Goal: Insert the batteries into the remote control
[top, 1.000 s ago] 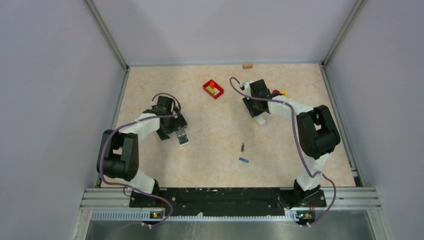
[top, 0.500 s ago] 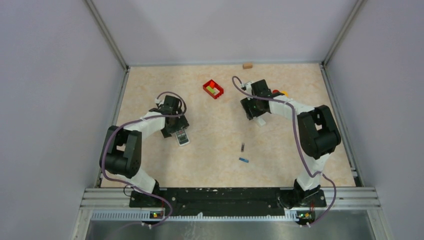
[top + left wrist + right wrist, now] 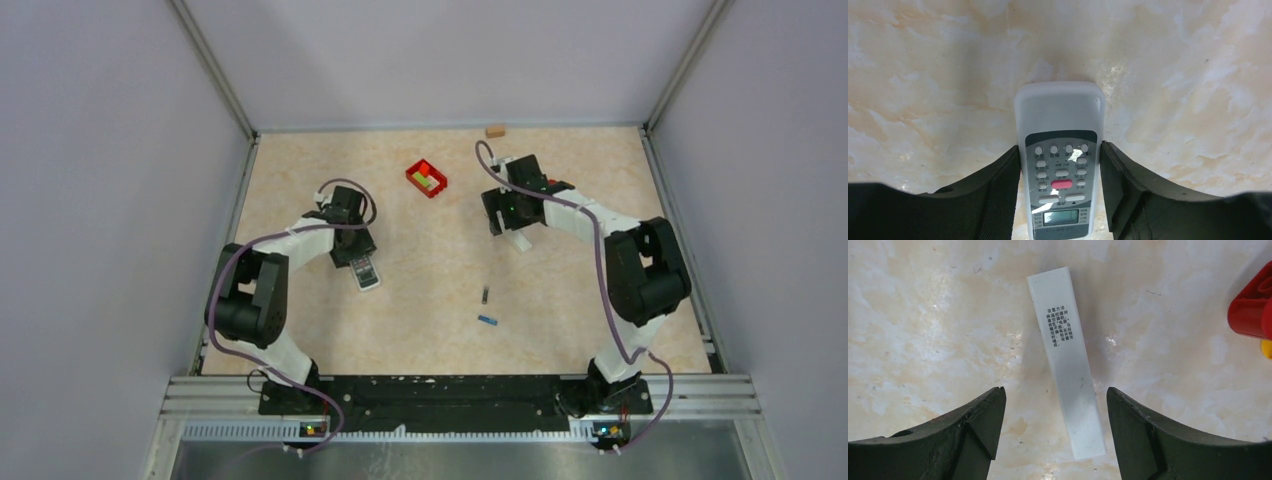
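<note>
The remote control (image 3: 1060,150) lies face up on the table, buttons and small screen showing; it sits left of centre in the top view (image 3: 366,273). My left gripper (image 3: 1060,149) is shut on it, a finger pressed to each long side. My right gripper (image 3: 1055,390) stands open over a white battery cover (image 3: 1068,365) that lies flat between the fingers, untouched. In the top view the right gripper (image 3: 510,230) hangs at the back right. Two batteries lie loose mid-table: a dark one (image 3: 485,294) and a blue one (image 3: 487,320).
A red tray (image 3: 427,178) with green and yellow pieces sits at the back centre. A small wooden block (image 3: 495,131) rests by the back wall. A red and yellow object (image 3: 1250,310) lies just right of the right gripper.
The left jaws have closed in onto the remote's sides. The right jaws have opened wide, leaving the white cover on the table, and that arm has shifted slightly toward the back.
</note>
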`<state>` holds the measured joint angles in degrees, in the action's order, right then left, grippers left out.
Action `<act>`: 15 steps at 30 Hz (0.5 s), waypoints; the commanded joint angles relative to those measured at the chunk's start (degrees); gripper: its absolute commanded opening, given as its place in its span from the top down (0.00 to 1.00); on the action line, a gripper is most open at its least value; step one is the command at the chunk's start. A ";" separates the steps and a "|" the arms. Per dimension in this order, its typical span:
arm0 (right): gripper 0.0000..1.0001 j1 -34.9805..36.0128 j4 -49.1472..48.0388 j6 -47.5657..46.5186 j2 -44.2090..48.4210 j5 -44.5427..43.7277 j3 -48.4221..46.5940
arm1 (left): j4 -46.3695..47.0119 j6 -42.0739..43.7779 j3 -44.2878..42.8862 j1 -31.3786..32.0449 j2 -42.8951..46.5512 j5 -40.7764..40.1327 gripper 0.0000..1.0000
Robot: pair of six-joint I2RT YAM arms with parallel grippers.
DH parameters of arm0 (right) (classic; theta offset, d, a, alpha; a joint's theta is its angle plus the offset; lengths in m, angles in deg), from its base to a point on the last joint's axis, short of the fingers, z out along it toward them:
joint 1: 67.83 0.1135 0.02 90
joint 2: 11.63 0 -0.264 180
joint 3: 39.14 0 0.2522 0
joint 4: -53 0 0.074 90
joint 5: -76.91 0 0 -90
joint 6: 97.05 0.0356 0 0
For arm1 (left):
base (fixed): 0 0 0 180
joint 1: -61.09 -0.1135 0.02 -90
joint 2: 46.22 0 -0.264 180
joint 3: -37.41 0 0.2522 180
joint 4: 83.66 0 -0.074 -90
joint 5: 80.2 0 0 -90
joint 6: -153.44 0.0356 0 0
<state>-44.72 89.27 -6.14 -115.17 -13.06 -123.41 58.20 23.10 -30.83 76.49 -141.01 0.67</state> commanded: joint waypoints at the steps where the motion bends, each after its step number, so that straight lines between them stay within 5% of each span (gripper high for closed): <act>1: 0.25 -0.43 0.30 5.65 6.42 -0.86 -2.16 | 0.95 -0.62 1.75 1.11 -5.04 5.57 0.46; 8: 0.25 -0.20 -1.58 14.19 12.14 8.30 2.77 | 3.62 1.27 2.03 2.54 -2.33 12.48 0.58; 12: 0.25 1.81 -15.27 27.07 16.78 23.40 12.98 | 4.53 3.20 0.52 3.59 -1.29 20.85 0.56; 15: 0.24 7.17 -27.11 37.09 18.35 26.28 18.92 | 6.10 2.76 0.20 3.85 -0.41 26.26 0.56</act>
<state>-43.21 78.01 15.84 -99.63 2.87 -109.90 62.48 25.33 -31.20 79.59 -141.40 15.62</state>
